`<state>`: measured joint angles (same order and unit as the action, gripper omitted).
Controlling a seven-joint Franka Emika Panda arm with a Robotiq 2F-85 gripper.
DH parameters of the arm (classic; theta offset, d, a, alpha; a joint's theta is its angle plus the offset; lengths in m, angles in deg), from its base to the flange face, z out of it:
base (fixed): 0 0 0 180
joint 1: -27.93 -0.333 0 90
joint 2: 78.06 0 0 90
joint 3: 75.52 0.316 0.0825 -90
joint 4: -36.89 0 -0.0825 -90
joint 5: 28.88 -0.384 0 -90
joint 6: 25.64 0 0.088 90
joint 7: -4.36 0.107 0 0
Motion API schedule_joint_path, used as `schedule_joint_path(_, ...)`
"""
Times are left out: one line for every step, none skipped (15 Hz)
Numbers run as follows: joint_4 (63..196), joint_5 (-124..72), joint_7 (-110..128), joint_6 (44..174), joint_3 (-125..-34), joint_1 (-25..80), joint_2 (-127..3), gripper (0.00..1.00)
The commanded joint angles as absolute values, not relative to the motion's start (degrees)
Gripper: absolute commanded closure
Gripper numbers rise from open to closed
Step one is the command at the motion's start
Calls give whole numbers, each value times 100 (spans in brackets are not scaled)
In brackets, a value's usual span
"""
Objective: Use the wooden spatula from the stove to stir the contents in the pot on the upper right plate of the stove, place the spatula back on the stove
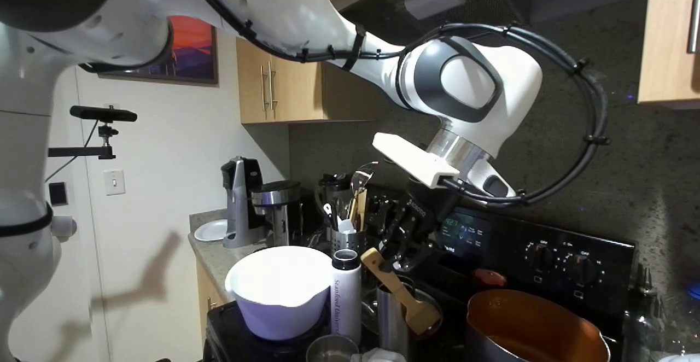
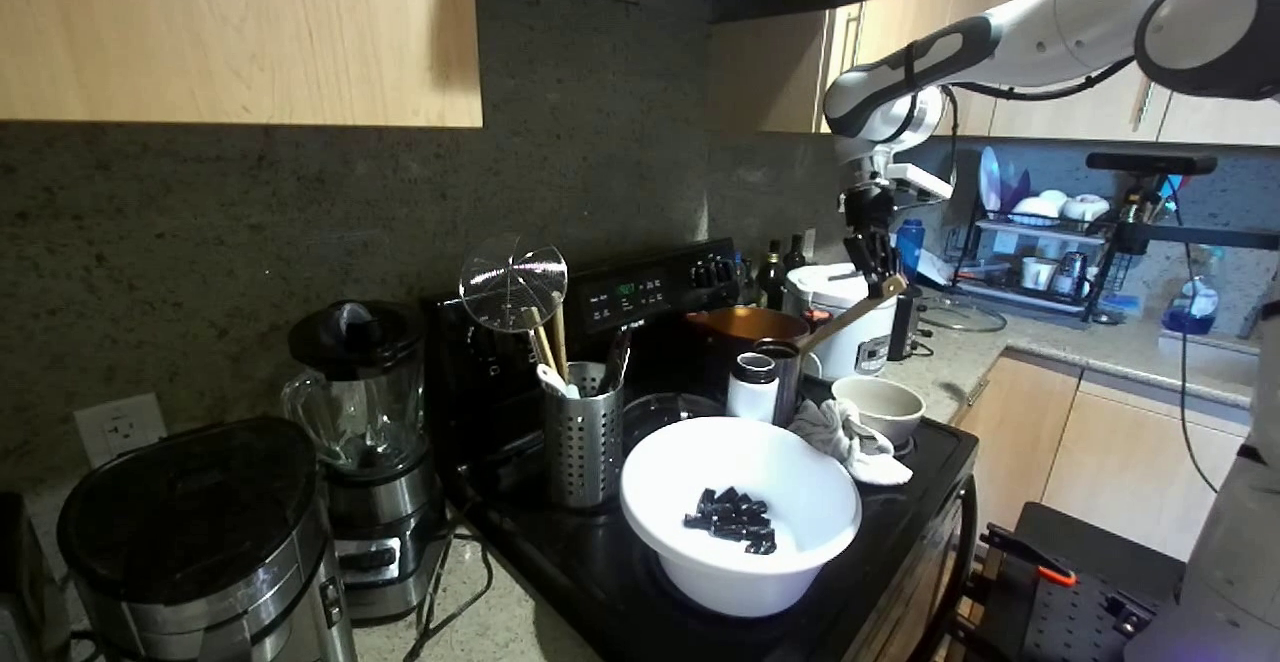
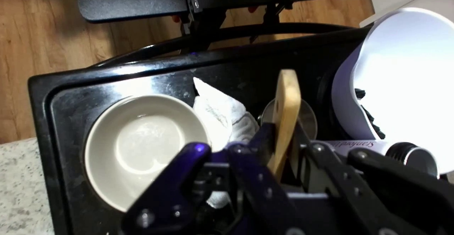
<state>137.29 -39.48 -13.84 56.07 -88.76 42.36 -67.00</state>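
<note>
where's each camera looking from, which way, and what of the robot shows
Exterior view: by the round copper-orange pot, facing along the glossy black stove; white jointed arm and black tool show.
Exterior view: beyond the big round white bowl, facing back toward the pot; arm and tool show.
Wrist view: on the arm, facing down over the stove's front edge; tool shows, gripping the light-brown wooden spatula.
Both exterior views share pot, bowl, spatula.

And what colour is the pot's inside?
Inside, the pot is copper-orange, best seen in an exterior view.
</note>
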Motion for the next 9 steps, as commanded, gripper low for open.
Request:
schedule_joint_path(13323, -4088, -1640, 5088, -8795, 4389, -6369, 96)
schedule_joint_path(13299, -4096, -1651, 5094, -8795, 4412, -6304, 96)
schedule_joint_path(13271, -4113, -1665, 5119, -8789, 4435, -6234, 96)
schedule_joint_path(13247, -4119, -1702, 5167, -8783, 4465, -6163, 96)
schedule_joint_path(13247, -4155, -1694, 5266, -8777, 4489, -6105, 96)
schedule_joint_path(13234, -4202, -1726, 5311, -8772, 4524, -6042, 96)
schedule_joint_path(13225, -4259, -1772, 5416, -8766, 4566, -5972, 96)
schedule_joint_path(13232, -4314, -1819, 5527, -8756, 4596, -5913, 96)
schedule_joint_path(13273, -4381, -1888, 5635, -8746, 4635, -5868, 96)
